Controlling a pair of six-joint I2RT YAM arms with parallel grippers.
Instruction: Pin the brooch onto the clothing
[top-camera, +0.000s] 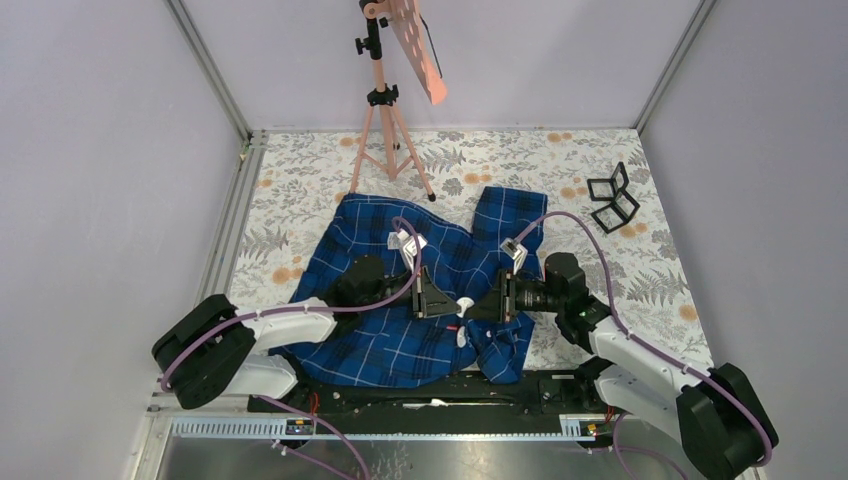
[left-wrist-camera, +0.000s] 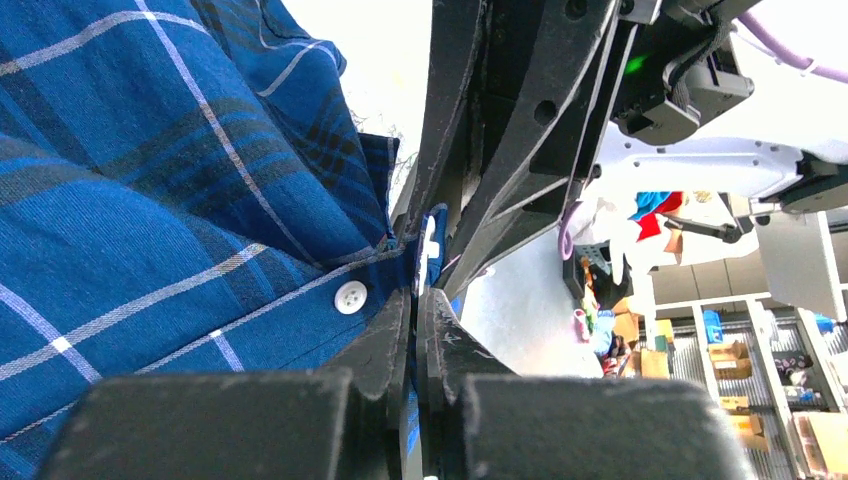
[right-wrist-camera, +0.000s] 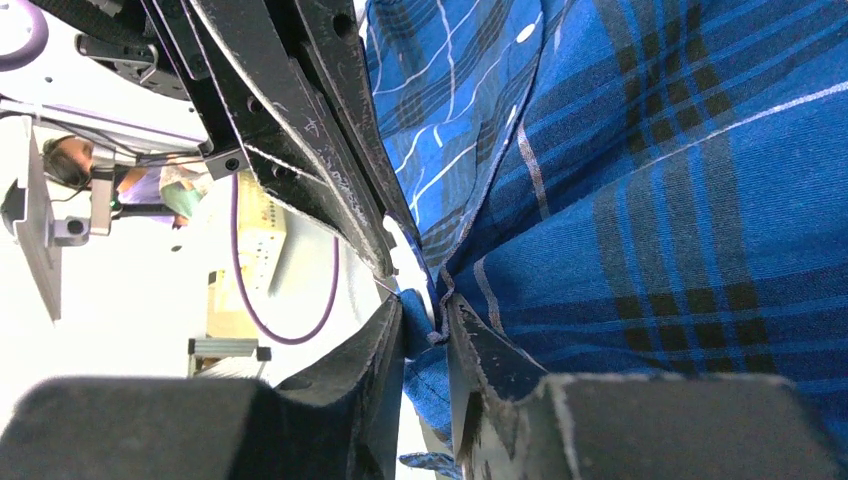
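Right wrist: clothing (right-wrist-camera: 650, 250) edge within right gripper (right-wrist-camera: 422, 312)

no legible text, brand, number or sign showing in any view. clothing (top-camera: 400, 345) showing only plaid and white buttons, no label lettering reading. boxes (left-wrist-camera: 725, 352) on shelves far behind in left wrist view blurring too much to read. pale carton (right-wrist-camera: 247, 250) in background of right wrist view carrying faint dark marks, too small to make out.
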